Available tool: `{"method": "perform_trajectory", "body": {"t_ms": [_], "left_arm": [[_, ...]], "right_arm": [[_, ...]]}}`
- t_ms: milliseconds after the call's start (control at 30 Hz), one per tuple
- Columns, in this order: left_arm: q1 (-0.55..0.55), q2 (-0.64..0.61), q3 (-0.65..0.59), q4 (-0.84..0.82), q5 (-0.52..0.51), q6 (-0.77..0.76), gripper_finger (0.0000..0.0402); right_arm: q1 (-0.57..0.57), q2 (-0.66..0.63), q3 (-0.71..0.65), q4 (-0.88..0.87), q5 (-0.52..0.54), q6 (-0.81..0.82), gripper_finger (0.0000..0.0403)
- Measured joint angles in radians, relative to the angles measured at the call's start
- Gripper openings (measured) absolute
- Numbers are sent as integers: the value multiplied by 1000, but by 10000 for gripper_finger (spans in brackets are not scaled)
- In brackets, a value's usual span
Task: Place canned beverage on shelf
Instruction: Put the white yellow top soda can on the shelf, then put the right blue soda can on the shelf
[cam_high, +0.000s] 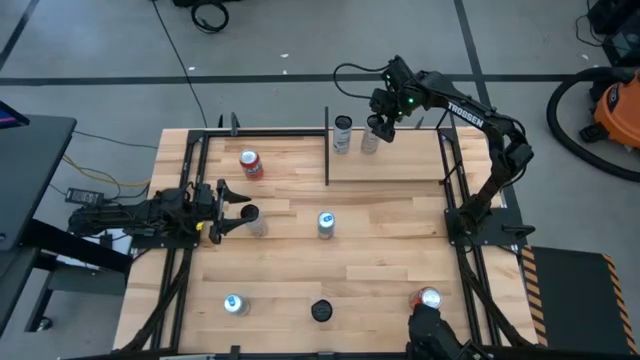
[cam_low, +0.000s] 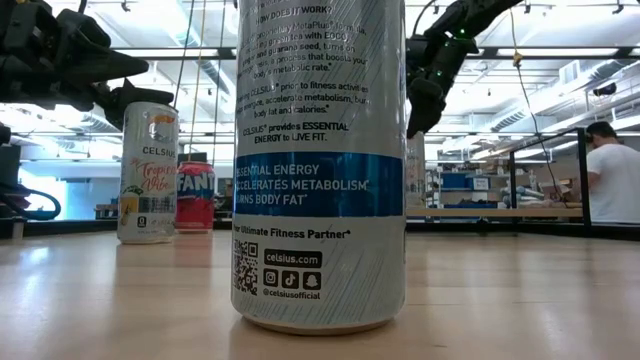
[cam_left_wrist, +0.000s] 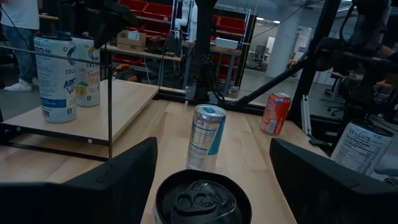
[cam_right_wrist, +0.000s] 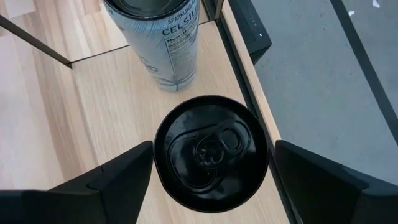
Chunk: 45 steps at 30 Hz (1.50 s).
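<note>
Right arm stretched far over the back of the table, right gripper (cam_high: 377, 122) above the pale wood shelf panel with thin black rods (cam_high: 400, 165), fingers spread wide either side of a black-topped pale slim can (cam_high: 371, 134); in the right wrist view that can's black lid (cam_right_wrist: 211, 152) sits between the fingers with gaps both sides, no contact seen. A second pale slim Celsius can (cam_high: 343, 134) stands upright on the shelf just beside it. Left arm low along the table's left edge, left gripper (cam_high: 240, 212) wide open around a black-lidded silver can (cam_high: 252, 219) on the planked wooden tabletop (cam_high: 380, 270), not clamped. Other upright cans on the tabletop: a silver-and-blue slim can (cam_high: 326, 224) mid-table, a red soda can (cam_high: 250, 164) near the back left, a silver-topped can (cam_high: 235, 304) front left, a black-topped can (cam_high: 321, 311) front centre, a red can (cam_high: 429, 298) front right. Person in white shirt (cam_low: 614, 180) beyond the table.
</note>
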Motion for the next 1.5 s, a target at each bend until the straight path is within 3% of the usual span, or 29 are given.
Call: {"method": "perform_trajectory", "body": {"t_ms": [467,633,967,1500], "left_arm": [[0,0,0,-1,0,-1,314],[0,0,0,-1,0,-2,314],[0,0,0,0,0,-2,314],[0,0,0,2,0,-1,314]], "right_arm": [[5,-1,141,-57,-9,83,355],[33,-2,166,-99,-96,139,355],[224,-2,167,-86,-382,198,355],[473,-2,167,45,-356,421,355]]}}
